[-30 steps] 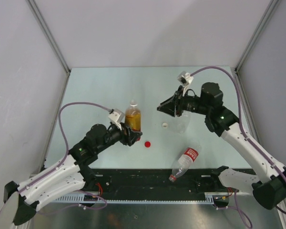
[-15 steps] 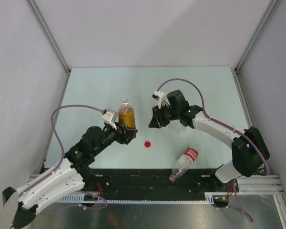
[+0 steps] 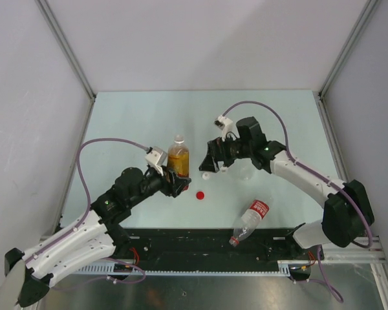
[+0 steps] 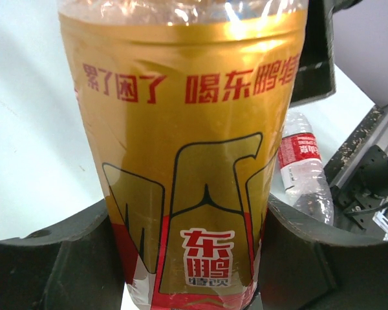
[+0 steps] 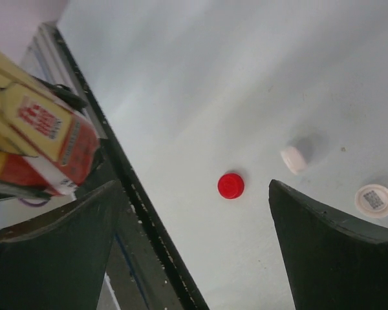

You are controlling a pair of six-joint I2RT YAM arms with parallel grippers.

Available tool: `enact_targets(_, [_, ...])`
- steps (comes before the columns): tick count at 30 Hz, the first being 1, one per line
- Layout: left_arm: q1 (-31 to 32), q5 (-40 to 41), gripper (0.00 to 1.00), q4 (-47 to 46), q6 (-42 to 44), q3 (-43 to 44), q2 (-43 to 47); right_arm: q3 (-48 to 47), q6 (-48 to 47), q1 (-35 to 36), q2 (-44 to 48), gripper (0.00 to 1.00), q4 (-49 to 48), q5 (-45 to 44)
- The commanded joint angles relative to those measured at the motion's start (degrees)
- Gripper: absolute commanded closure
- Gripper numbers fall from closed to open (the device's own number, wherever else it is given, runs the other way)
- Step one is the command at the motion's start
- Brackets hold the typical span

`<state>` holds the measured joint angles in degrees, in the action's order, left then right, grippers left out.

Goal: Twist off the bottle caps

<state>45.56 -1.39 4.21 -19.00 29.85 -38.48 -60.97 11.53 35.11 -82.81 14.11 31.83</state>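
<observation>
My left gripper [image 3: 176,184] [image 4: 187,258] is shut on the lower body of the short amber bottle [image 3: 179,160] [image 4: 187,148], held upright; its top looks pale. The bottle's red-yellow label [image 5: 48,139] shows at the left of the right wrist view. Just right of it, my right gripper [image 3: 211,163] [image 5: 193,184] hangs open and empty over the table. A white cap [image 3: 206,175] [image 5: 293,159] is just below its fingers. The red cap [image 3: 200,194] [image 5: 231,186] lies on the table. Another pale round cap [image 5: 375,200] lies further right.
A clear unlabelled bottle [image 3: 246,169] stands upright behind the right gripper. A clear bottle with a red-white label [image 3: 251,219] [image 4: 302,165] lies on its side near the front rail [image 3: 200,242]. Grey walls close in the table on three sides.
The right gripper has opened, and a white cap now shows beneath it. The left arm carried the amber bottle slightly left, then back right.
</observation>
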Motion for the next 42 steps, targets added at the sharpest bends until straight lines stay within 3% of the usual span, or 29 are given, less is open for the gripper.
enact_targets(1, [-0.3, -3.6, 0.97, -1.6, 2.2, 3.6, 0.1, -0.9, 4.2, -2.6, 5.2, 0.01, -6.3, 10.1])
enact_targets(5, [-0.3, -6.8, 0.97, -2.0, 3.0, 3.9, -0.1, -0.9, 8.0, -4.3, 8.6, 0.01, -12.1, 18.3])
enact_targets(10, [-0.3, -13.5, 0.98, -4.8, 3.6, 4.0, -0.7, -0.9, 16.1, -4.6, 12.0, 0.01, -26.4, 26.2])
enact_targets(18, [-0.2, -22.5, 0.95, -10.0, 3.5, 4.5, -3.3, -0.9, 27.3, -4.3, 10.9, 0.05, -40.6, 26.4])
enact_targets(27, [0.3, -25.1, 0.94, -10.4, 3.8, 5.5, -4.9, -0.9, 29.0, -1.2, 9.2, 0.23, -44.2, 24.8])
enact_targets(35, [0.3, -25.2, 0.92, -10.4, 3.7, 5.2, -4.3, -0.9, 27.8, 1.1, 8.1, 0.49, -44.4, 24.8])
enact_targets(40, [0.3, -24.5, 0.89, -10.4, 3.5, 5.0, -3.5, -0.8, 29.1, 1.4, 7.3, 0.91, -46.4, 26.0])
enact_targets(42, [0.3, -24.0, 0.87, -10.4, 3.5, 4.9, -3.3, -0.8, 29.1, 1.5, 7.3, 0.98, -46.6, 26.2])
